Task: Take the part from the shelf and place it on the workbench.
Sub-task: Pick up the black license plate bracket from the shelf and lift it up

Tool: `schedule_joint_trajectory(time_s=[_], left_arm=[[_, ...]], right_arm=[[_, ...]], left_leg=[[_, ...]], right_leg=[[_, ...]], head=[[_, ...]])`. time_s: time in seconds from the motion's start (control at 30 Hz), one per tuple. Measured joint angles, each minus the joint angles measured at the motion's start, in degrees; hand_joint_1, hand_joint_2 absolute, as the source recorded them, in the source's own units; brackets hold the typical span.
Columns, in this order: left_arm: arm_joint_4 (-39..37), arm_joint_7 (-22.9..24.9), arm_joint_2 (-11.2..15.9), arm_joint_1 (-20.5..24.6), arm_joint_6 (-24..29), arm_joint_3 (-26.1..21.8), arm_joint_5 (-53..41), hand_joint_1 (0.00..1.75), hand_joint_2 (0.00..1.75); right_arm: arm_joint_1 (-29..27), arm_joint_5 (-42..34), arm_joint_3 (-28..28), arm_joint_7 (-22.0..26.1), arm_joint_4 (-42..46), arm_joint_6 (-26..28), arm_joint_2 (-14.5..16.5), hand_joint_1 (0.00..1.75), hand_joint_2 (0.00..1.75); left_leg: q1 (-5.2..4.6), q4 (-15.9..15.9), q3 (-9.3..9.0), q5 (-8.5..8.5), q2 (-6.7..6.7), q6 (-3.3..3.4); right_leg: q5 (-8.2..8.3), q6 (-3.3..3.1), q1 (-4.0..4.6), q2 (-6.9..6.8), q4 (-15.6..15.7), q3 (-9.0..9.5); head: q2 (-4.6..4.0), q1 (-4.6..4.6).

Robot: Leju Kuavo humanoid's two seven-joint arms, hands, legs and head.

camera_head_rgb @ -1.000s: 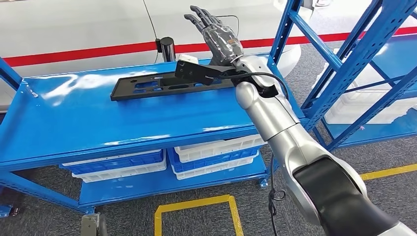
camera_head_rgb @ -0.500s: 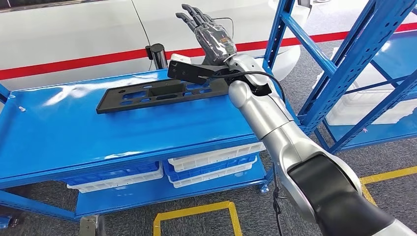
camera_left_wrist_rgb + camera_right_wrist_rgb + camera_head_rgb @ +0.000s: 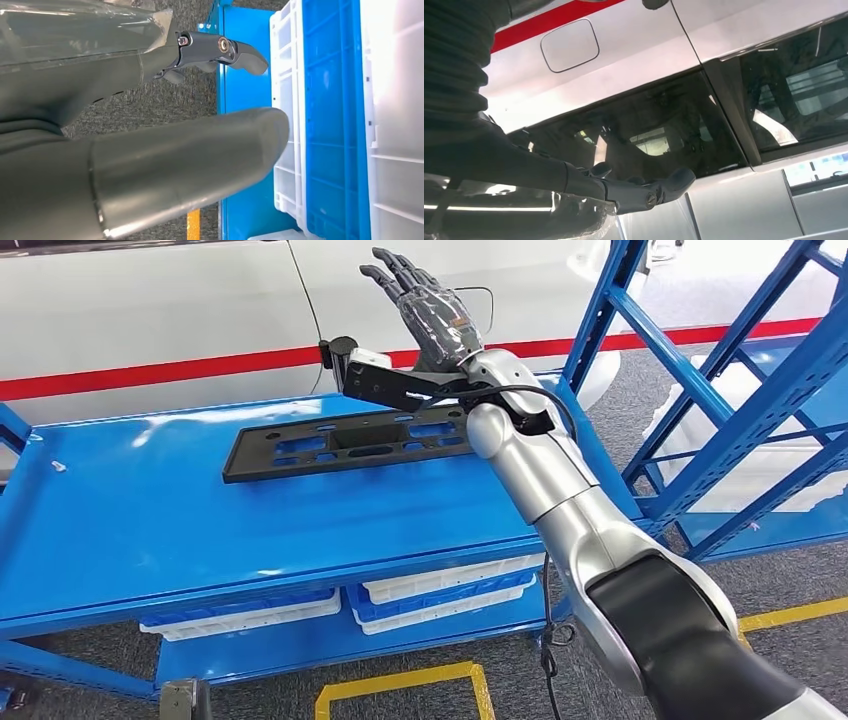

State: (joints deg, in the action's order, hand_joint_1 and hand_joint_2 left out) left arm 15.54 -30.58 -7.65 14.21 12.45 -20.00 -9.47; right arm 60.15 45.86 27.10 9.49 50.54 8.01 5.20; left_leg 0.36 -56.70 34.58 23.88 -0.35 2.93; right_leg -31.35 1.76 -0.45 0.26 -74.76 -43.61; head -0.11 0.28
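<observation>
Blue shelf [image 3: 150, 520] carries the black part [image 3: 345, 442], right hand [image 3: 432, 315] spread above.

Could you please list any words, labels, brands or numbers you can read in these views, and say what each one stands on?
None can be read.
The black part on the blue shelf, the white crates and the white car with its red stripe show no lettering.

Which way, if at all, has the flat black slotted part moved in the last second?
No. The flat black slotted part keeps its place near the back edge of the blue shelf; only the camera shifted.
</observation>
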Motion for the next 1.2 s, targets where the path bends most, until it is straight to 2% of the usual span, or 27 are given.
schedule_joint_trajectory(time_s=[0.03, 0.07, 0.1, 0.17, 0.2, 0.23, 0.33, 0.6, 1.2], left_arm=[[0.0, 0.01, -0.07, -0.06, -0.04, 0.01, -0.08, 0.0, 0.0], [0.0, 0.01, -0.11, -0.11, -0.08, 0.01, -0.13, 0.0, 0.0], [0.0, 0.02, -0.16, -0.13, -0.11, 0.01, -0.19, 0.0, 0.0], [0.0, 0.1, -0.27, -0.09, -0.22, 0.03, -0.41, 0.0, 0.0], [0.0, 0.2, -0.31, -0.06, -0.31, 0.04, -0.53, 0.0, 0.0], [0.0, 0.34, -0.34, -0.05, -0.39, 0.05, -0.62, 0.0, 0.0], [0.0, 0.61, -0.39, -0.05, -0.49, 0.08, -0.69, 0.0, 0.0], [0.0, 1.1, -0.4, -0.01, -0.51, 0.36, -1.03, 0.0, 0.0], [0.0, 1.07, -0.25, 0.01, 0.58, 0.86, -1.69, 0.0, 0.0]], right_arm=[[-0.19, -0.05, 0.0, -0.05, 0.01, -0.01, -0.22, 0.0, 1.75], [-0.31, -0.09, -0.01, -0.13, 0.03, -0.01, -0.39, 0.0, 1.75], [-0.36, -0.1, -0.02, -0.2, 0.11, -0.01, -0.57, 0.0, 1.75], [-0.34, -0.13, -0.03, -0.37, 0.32, -0.01, -0.83, 0.0, 1.75], [-0.38, -0.13, -0.03, -0.45, 0.46, -0.01, -0.92, 0.0, 1.75], [-0.44, -0.14, -0.03, -0.55, 0.56, -0.01, -1.01, 0.0, 1.75], [-0.61, -0.13, -0.03, -0.72, 0.85, -0.01, -1.26, 0.0, 1.75], [-0.99, -0.13, -0.03, -0.91, 1.04, -0.01, -1.72, 0.0, 1.75], [-1.84, -0.2, 0.01, -0.74, 1.44, 0.02, -1.8, 0.0, 1.75]], left_leg=[[-0.05, 0.0, -0.39, 0.3, -0.14, -0.02], [-0.08, -0.01, -0.85, 0.62, -0.26, -0.1], [-0.11, -0.01, -1.31, 0.94, -0.35, -0.24], [-0.45, -0.22, -1.88, 1.69, -0.43, -0.7], [-0.6, -0.35, -2.01, 2.03, -0.44, -0.76], [-0.7, -0.49, -2.08, 2.3, -0.44, -0.77], [-0.47, -0.32, -2.27, 2.52, -0.24, -0.62], [-0.26, 0.18, -2.66, 2.74, 0.16, -1.33], [-0.5, 0.18, -2.69, 2.72, 0.15, -1.39]], right_leg=[[1.11, 0.4, -0.01, -0.01, 0.98, -0.1], [2.93, 0.78, -0.02, -0.02, 4.08, 0.91], [5.14, 1.03, 0.01, -0.09, 8.54, 2.69], [8.58, 0.71, 0.12, -0.2, 16.0, 6.05], [9.44, 0.4, 0.06, -0.24, 17.85, 6.94], [9.75, 0.16, 0.02, -0.2, 18.4, 7.26], [9.73, -0.03, 0.04, 0.06, 18.35, 7.19], [9.42, -0.51, 0.31, 0.45, 18.35, 7.2], [9.41, -0.52, 0.29, 0.44, 18.33, 7.4]], head=[[0.0, 0.01], [0.0, 0.02], [0.0, 0.05], [0.0, 0.05], [0.0, -0.01], [0.0, -0.07], [0.0, -0.13], [0.0, -0.13], [0.0, -0.13]])
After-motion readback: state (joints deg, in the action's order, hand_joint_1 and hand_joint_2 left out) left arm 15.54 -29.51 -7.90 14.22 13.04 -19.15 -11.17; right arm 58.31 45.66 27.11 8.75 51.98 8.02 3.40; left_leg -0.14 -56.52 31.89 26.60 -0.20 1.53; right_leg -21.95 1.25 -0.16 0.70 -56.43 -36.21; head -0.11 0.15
